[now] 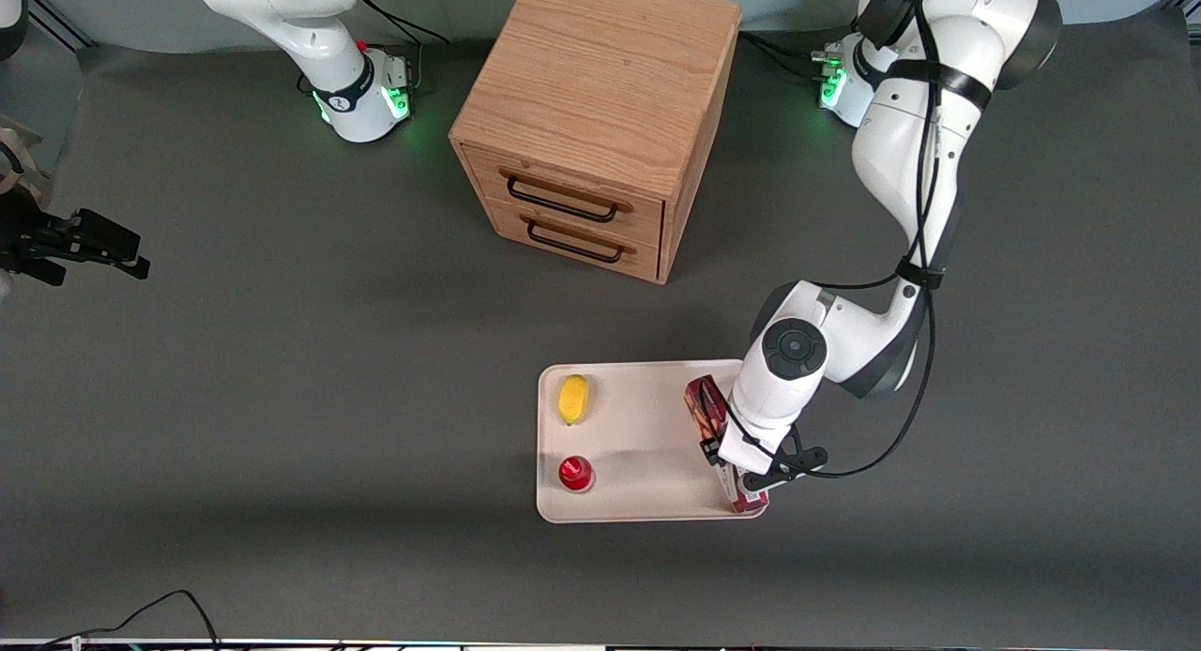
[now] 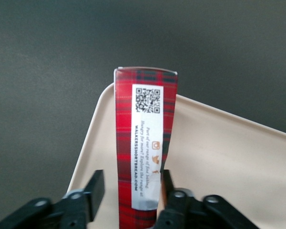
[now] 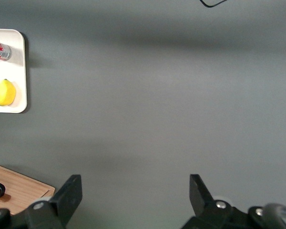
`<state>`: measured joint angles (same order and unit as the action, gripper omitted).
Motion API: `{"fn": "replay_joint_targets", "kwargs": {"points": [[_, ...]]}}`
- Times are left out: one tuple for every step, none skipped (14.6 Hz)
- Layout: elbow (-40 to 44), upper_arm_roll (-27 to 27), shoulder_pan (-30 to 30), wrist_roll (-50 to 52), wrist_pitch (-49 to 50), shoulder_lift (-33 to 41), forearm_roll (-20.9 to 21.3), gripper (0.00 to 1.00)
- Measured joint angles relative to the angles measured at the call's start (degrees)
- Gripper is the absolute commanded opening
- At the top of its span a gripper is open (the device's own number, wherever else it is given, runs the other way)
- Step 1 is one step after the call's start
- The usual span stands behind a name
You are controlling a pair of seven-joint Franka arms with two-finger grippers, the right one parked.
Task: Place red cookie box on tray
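Front view shows one red cookie box, one tray, one lemon, one small red-capped object and one two-drawer wooden cabinet on the grey worktop. Its long axis runs along the tray's edge at the working arm's end, from near the cabinet toward the camera. Its ends reach near both tray corners. The end effector straddles it, fingers spread, one touching, with bare tray beside it
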<state>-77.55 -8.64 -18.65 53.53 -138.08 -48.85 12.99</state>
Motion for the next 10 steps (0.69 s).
{"fn": "replay_joint_targets", "kwargs": {"points": [[0.35, -0.03, 0.00, 0.11, 1.65, 0.49, -0.01, 1.00], [1.27, -0.15, 0.00, 0.20, 4.60, 1.16, -0.02, 1.00], [2.71, -0.52, 0.04, 0.25, 8.57, 2.01, -0.08, 1.00], [4.58, -1.21, 0.06, 0.35, 13.15, 2.96, -0.22, 1.00], [6.83, -2.00, 0.05, 0.45, 18.33, 3.95, -0.36, 1.00], [9.44, -2.58, 0.05, 0.48, 23.66, 4.76, -0.67, 1.00], [12.32, -2.87, 0.06, 0.47, 29.12, 5.50, -1.35, 1.00], [15.14, -2.92, 0.09, 0.09, 34.02, 6.14, -2.11, 1.00], [17.42, -2.88, 0.29, -1.19, 38.27, 6.94, -2.90, 1.00], [19.00, -2.79, 0.91, -3.77, 41.55, 8.13, -3.36, 1.00]]}}
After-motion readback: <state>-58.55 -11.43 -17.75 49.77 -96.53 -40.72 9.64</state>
